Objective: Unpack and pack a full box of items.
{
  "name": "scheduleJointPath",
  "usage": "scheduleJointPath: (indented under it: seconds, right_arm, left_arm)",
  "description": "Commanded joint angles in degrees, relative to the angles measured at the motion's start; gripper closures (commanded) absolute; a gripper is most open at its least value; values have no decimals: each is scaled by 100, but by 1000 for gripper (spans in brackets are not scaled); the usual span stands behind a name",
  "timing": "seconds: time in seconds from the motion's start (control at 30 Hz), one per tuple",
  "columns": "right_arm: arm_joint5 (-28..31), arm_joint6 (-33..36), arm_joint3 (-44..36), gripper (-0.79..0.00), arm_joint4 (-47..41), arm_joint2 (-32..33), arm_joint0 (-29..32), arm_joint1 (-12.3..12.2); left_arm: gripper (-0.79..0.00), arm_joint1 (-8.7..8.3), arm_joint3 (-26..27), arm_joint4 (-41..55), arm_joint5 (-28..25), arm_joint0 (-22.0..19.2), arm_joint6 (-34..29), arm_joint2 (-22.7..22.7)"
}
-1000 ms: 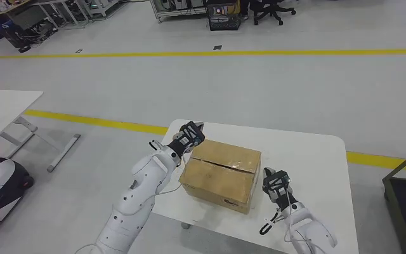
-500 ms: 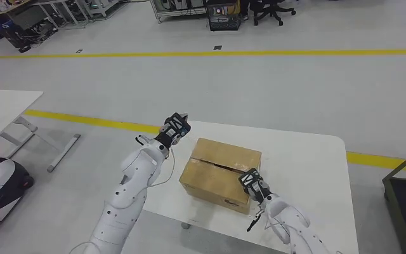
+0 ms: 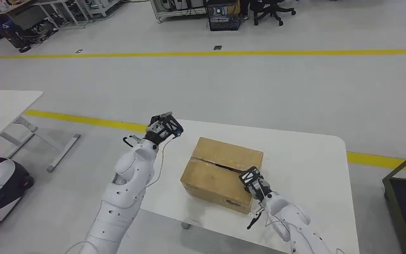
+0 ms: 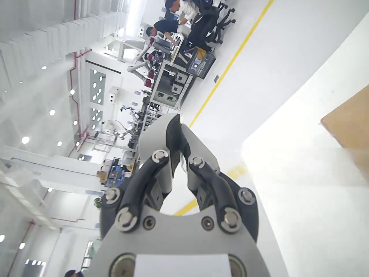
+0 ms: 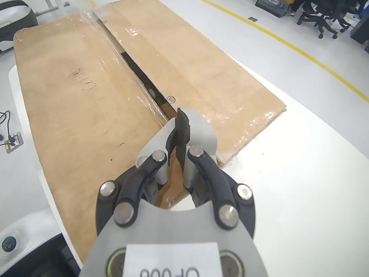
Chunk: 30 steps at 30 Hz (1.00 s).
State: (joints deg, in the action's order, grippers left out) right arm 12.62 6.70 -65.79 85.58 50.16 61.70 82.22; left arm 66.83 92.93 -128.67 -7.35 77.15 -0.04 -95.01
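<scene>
A brown cardboard box [image 3: 222, 171] sits mid-table, its top flaps closed with a narrow dark gap along the seam [image 5: 138, 73]. My left gripper [image 3: 166, 124] is off the box, over the table's far left corner. Its fingers [image 4: 173, 134] are pressed together. A strip of clear tape [image 5: 86, 4] lifts taut from the seam's far end toward that side and leaves the picture. My right gripper [image 5: 181, 122] is shut, its tips over the right end of the seam at the middle of the box's right edge.
The white table [image 3: 304, 165] has bare room to the right of the box and a narrow band in front of it. A second white table [image 3: 16, 108] stands on the floor at the left. Office chairs [image 5: 325, 9] and equipment racks stand far behind.
My left gripper has pulled away from the box's far left corner, out to the left. My right gripper came in from beside the box to the middle of its right edge, then stayed.
</scene>
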Motion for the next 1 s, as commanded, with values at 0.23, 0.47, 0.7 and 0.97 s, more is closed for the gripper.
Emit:
scheduleJointPath:
  seconds: [0.23, 0.47, 0.7, 0.97]
  right_arm:
    - [41, 186, -181, 0, 114, 63, 77, -25]
    - [30, 289, -153, 0, 87, 106, 109, -25]
    - [26, 348, -155, 0, 93, 160, 131, -32]
    - [-7, 392, -198, 0, 71, 229, 187, -41]
  left_arm:
    - [0, -16, -286, -678, 498, -23, -287, -34]
    - [0, -15, -381, -726, 808, -47, -520, -192]
    - [0, -3, -555, -783, 990, -102, -681, -220]
    - [0, 1, -1028, -1329, 1350, -250, -1029, -194]
